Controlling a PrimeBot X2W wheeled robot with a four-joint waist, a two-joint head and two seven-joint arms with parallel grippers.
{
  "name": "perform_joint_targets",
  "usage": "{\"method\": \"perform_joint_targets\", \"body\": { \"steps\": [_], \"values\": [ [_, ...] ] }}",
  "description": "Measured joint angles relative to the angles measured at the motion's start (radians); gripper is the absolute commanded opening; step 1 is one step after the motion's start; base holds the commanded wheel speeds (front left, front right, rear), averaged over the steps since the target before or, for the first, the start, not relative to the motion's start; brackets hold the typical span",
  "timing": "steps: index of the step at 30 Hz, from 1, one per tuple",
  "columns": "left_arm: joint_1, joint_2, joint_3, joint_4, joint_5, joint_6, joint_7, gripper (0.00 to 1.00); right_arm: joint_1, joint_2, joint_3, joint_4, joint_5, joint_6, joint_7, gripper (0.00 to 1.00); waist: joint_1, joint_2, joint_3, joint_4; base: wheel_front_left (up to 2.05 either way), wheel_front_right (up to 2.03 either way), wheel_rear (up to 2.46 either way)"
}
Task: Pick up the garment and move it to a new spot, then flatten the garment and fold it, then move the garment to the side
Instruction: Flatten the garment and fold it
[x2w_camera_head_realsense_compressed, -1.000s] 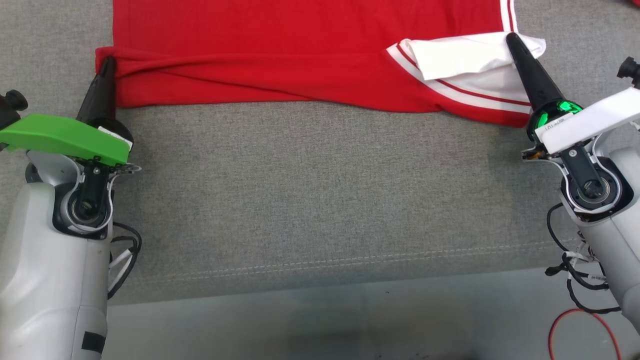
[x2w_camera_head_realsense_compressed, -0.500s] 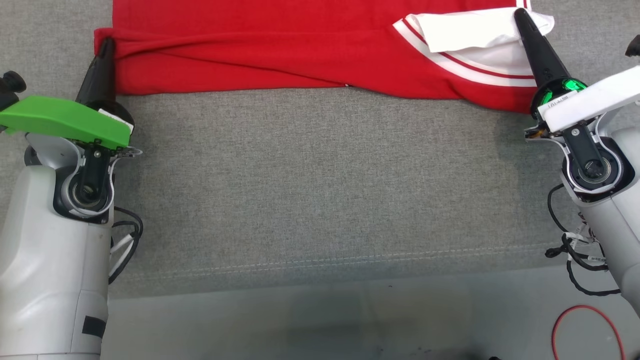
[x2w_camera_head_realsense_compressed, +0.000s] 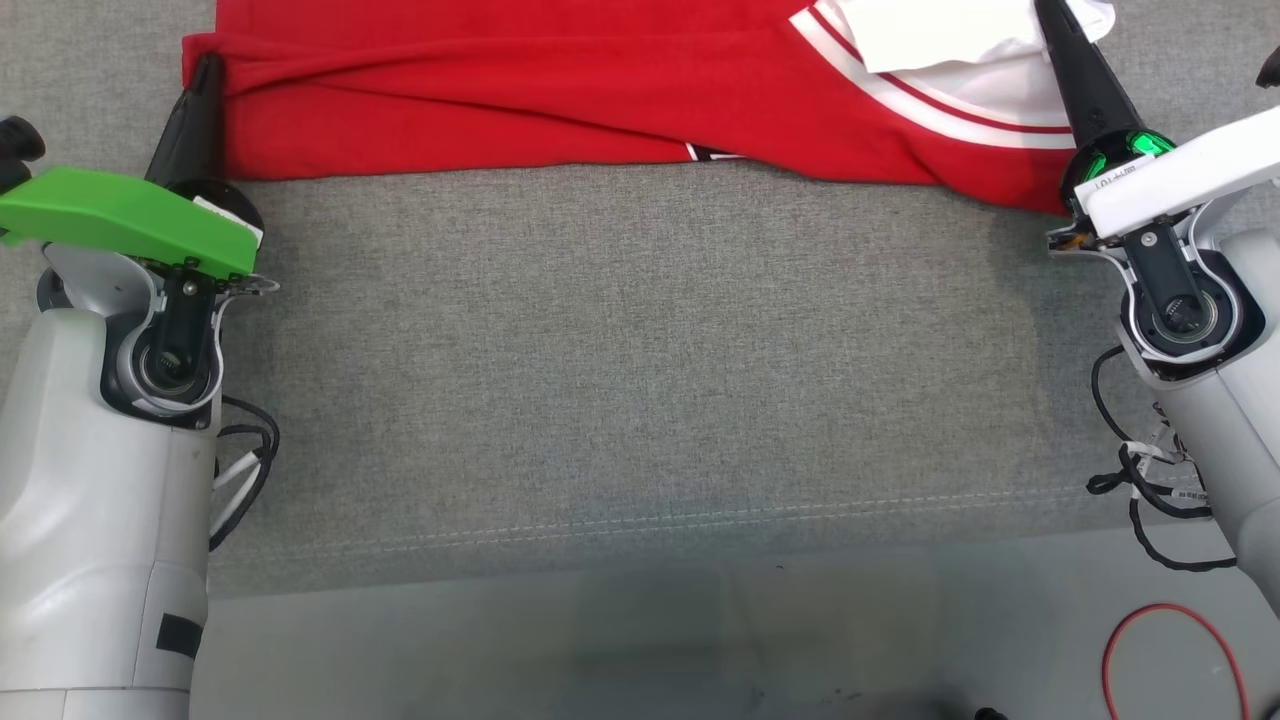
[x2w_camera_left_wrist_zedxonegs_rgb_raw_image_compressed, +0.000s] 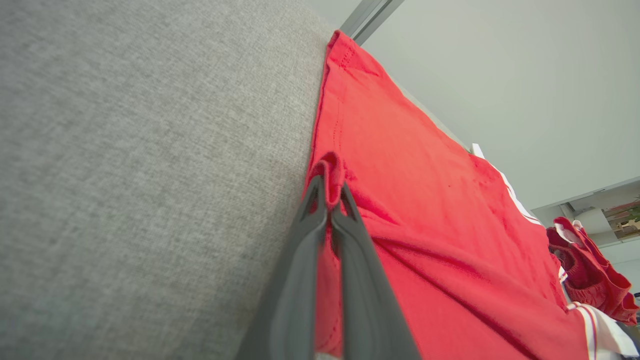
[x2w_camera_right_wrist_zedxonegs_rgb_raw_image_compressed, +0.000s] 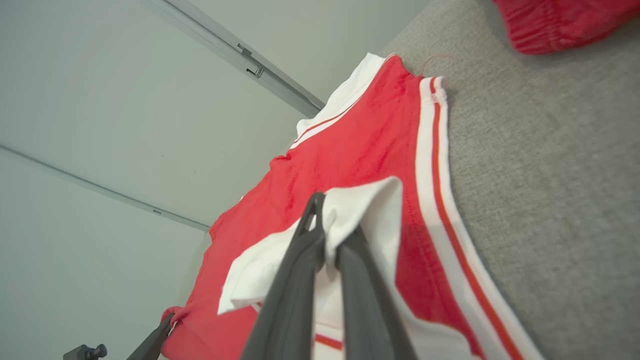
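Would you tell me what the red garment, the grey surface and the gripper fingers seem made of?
The garment: soft matte knit, probably cotton or a blend; it creases and has stitched hems. The grey surface: coarse woven upholstery cloth, judging by its visible weave and sewn seam. The fingers: smooth matte dark plastic, possibly rubbery; hard to say.

This looks like a robotics lab or test room, not a home. The table covered in grey woven cloth with a stitched seam (x2w_camera_head_realsense_compressed: 640, 400) stands before bare pale grey-green walls (x2w_camera_right_wrist_zedxonegs_rgb_raw_image_compressed: 100, 100) crossed by slim metal rails (x2w_camera_right_wrist_zedxonegs_rgb_raw_image_compressed: 225, 47). A thin red cable loop (x2w_camera_head_realsense_compressed: 1170, 606) lies on the smooth pale floor (x2w_camera_head_realsense_compressed: 600, 650), and loose black wires (x2w_camera_head_realsense_compressed: 1145, 478) hang uncovered from a white robot arm (x2w_camera_head_realsense_compressed: 1215, 460).
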Motion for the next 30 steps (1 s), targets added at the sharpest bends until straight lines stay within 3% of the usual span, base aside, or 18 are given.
{"method": "perform_joint_targets", "body": {
  "steps": [14, 15, 16, 17, 18, 19, 20, 22, 30],
  "values": [
    [-0.013, 0.015, -0.032, 0.029, 0.000, 0.000, -0.004, 0.00, -0.015, 0.000, 0.014, 0.039, 0.000, 0.001, -0.034, 0.00, 0.0000, 0.0000, -0.007, -0.009, 0.00, 0.00, 0.00],
    [-0.014, 0.016, -0.034, 0.031, 0.000, 0.000, -0.004, 0.10, -0.016, 0.000, 0.017, 0.042, 0.000, 0.001, -0.035, 0.00, 0.0000, 0.0000, -0.007, -0.010, 0.00, 0.00, 0.00],
    [-0.016, 0.017, -0.038, 0.032, 0.000, 0.000, -0.003, 0.36, -0.018, 0.000, 0.020, 0.044, 0.000, 0.001, -0.035, 0.04, 0.0000, 0.0000, -0.008, -0.011, 0.00, 0.00, 0.00],
    [-0.017, 0.019, -0.043, 0.033, 0.000, 0.000, -0.003, 0.75, -0.020, 0.001, 0.023, 0.049, 0.000, 0.001, -0.035, 0.19, 0.0000, 0.0000, -0.007, -0.011, 0.00, 0.00, 0.00],
    [-0.021, 0.020, -0.047, 0.033, 0.000, 0.000, -0.002, 1.00, -0.023, 0.001, 0.026, 0.052, 0.000, 0.001, -0.038, 0.31, 0.0000, 0.0000, -0.007, -0.011, 0.00, 0.00, 0.00],
    [-0.027, 0.021, -0.051, 0.032, 0.000, 0.000, -0.002, 1.00, -0.026, 0.001, 0.028, 0.055, 0.000, 0.001, -0.040, 0.44, 0.0000, 0.0000, -0.007, -0.012, 0.00, 0.00, 0.00],
    [-0.037, 0.020, -0.058, 0.031, 0.000, 0.000, 0.000, 1.00, -0.030, 0.002, 0.029, 0.058, 0.000, 0.001, -0.043, 0.74, 0.0000, 0.0000, -0.006, -0.012, 0.00, 0.00, 0.00],
    [-0.053, 0.015, -0.071, 0.030, 0.000, 0.000, 0.001, 1.00, -0.041, 0.002, 0.029, 0.066, 0.000, 0.001, -0.047, 1.00, 0.0000, 0.0000, -0.004, -0.012, 0.00, 0.00, 0.00],
    [-0.067, 0.022, -0.106, 0.030, 0.029, 0.000, -0.023, 1.00, -0.088, 0.012, 0.050, 0.067, -0.027, 0.001, -0.066, 1.00, 0.0000, 0.0000, -0.003, -0.012, 0.00, 0.00, 0.00]
  ]
}}
